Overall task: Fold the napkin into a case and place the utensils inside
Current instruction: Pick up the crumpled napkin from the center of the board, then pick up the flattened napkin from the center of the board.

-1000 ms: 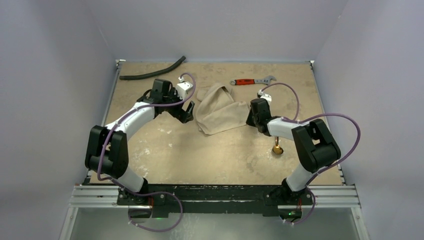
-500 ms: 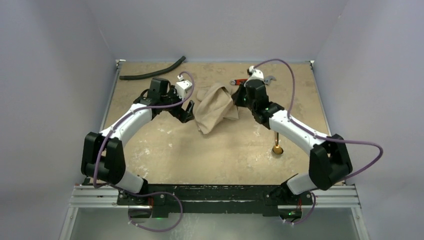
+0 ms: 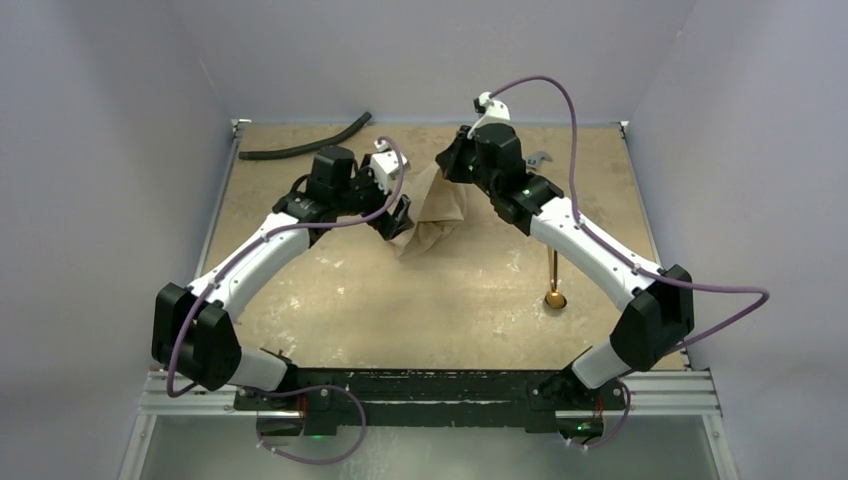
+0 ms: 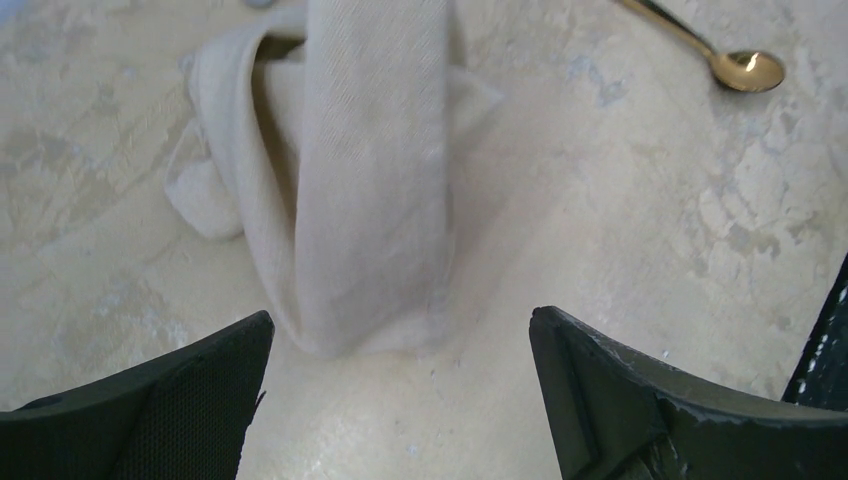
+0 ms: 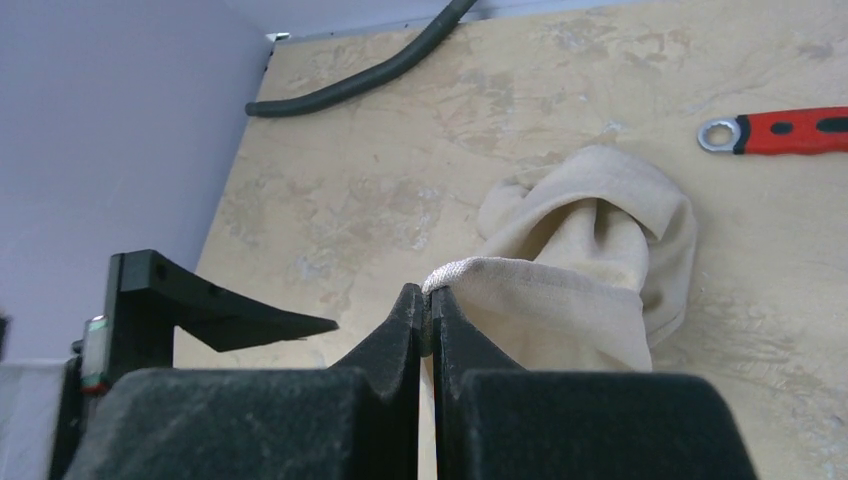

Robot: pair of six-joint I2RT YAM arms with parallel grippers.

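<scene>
One napkin point(image 5: 600, 270) (bunched) hangs pinched in the right tool point(image 5: 428, 305).

The left arm point(image 3: 262, 245) reached from its base at the near edge forward and toward the middle, with its elbow low on the left side and its wrist tipped downward. The left gripper point(image 3: 398, 216) pointed down well above the desk point(image 3: 450, 310), and its fingers point(image 4: 200, 400) were spread wide apart. The right arm point(image 3: 600, 255) stretched farther out, slanting from its elbow on the right side to a high wrist near the far edge. The right gripper point(image 3: 447, 160) stood well above the desk, its fingers point(image 5: 400, 330) pressed tightly together on an edge of the napkin point(image 5: 590, 290).
</scene>
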